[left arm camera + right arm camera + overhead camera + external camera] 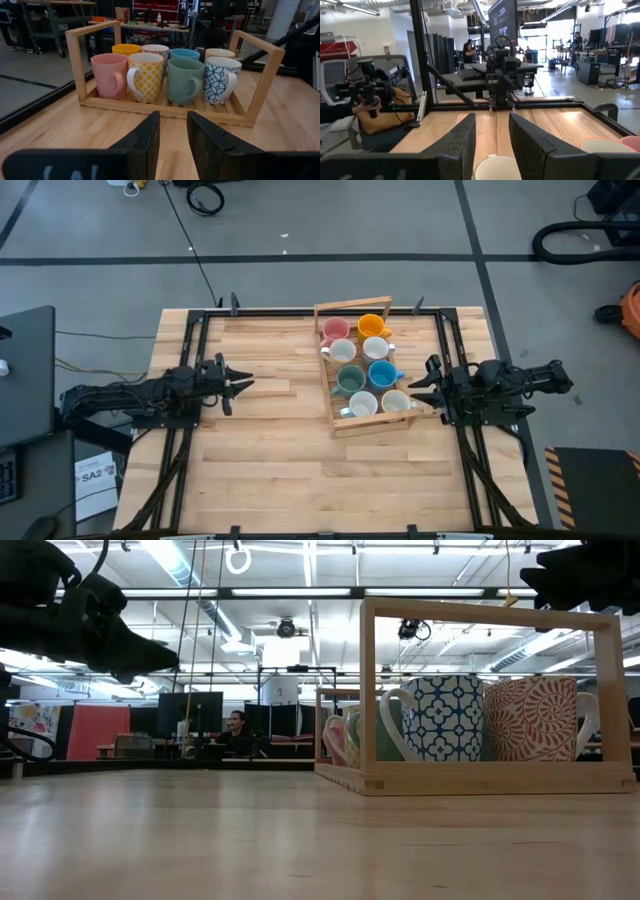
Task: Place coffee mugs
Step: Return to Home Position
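Several coffee mugs stand upright in two rows on the floor of a wooden carrier tray [331, 396] at the table's far right. In the left wrist view I see the pink mug [107, 75], a yellow-patterned white mug [146, 75], the green mug [184, 80] and a blue-patterned white mug [219, 80]. The orange mug [126, 49], the blue mug [184, 52] and two pale ones stand behind. My left gripper [248, 385] hovers open left of the tray. My right gripper [415, 392] is open above the tray's near right corner, over a white mug's rim [497, 169].
The tray [480, 778] has a tall wooden frame handle [490, 608] at each end. Bare wooden tabletop [270, 460] lies left of and in front of the tray. Black rails run along the table's sides. A person [237, 730] sits far behind in the room.
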Controlling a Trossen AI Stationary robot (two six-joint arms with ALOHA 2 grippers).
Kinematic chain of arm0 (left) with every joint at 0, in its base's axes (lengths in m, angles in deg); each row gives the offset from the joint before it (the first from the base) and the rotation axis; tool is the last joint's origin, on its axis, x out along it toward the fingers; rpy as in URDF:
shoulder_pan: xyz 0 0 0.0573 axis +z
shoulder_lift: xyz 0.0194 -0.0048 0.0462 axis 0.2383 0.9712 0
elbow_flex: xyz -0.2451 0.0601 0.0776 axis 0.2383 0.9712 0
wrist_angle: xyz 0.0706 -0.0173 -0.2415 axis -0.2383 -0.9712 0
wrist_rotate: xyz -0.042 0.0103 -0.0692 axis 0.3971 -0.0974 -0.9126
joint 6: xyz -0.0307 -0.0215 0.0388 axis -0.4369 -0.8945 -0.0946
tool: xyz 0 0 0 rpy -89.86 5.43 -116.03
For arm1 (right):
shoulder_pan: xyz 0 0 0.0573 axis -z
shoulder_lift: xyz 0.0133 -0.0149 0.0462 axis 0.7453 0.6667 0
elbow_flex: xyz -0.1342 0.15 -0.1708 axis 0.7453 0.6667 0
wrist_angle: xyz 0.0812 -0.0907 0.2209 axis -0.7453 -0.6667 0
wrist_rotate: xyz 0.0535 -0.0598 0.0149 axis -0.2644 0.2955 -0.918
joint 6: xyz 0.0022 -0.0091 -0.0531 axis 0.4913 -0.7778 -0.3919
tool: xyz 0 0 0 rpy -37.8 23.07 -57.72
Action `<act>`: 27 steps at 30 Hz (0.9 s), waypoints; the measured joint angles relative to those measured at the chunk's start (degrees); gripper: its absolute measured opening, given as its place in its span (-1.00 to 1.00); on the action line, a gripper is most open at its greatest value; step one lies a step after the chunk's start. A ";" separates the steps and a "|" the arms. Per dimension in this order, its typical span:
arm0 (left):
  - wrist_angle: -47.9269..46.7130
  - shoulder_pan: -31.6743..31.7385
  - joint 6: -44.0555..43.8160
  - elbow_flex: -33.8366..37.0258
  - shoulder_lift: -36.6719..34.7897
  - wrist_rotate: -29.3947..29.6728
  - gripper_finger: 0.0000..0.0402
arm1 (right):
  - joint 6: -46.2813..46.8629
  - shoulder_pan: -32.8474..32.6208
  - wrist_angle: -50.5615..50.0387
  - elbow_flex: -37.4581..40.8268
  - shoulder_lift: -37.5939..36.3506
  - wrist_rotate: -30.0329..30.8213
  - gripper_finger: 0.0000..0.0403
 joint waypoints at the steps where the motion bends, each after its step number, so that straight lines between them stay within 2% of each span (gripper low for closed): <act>1: -0.06 0.00 0.00 0.00 0.00 0.00 -0.49 | 0.04 0.00 0.09 0.00 0.00 0.00 -0.39; 15: -0.67 -0.01 0.09 0.02 0.00 0.06 -0.49 | 0.07 0.00 -3.82 0.01 0.00 2.14 -0.39; 27: -0.74 -0.04 0.03 0.04 0.00 0.20 -0.49 | -0.04 0.03 5.21 7.58 0.04 7.44 -0.39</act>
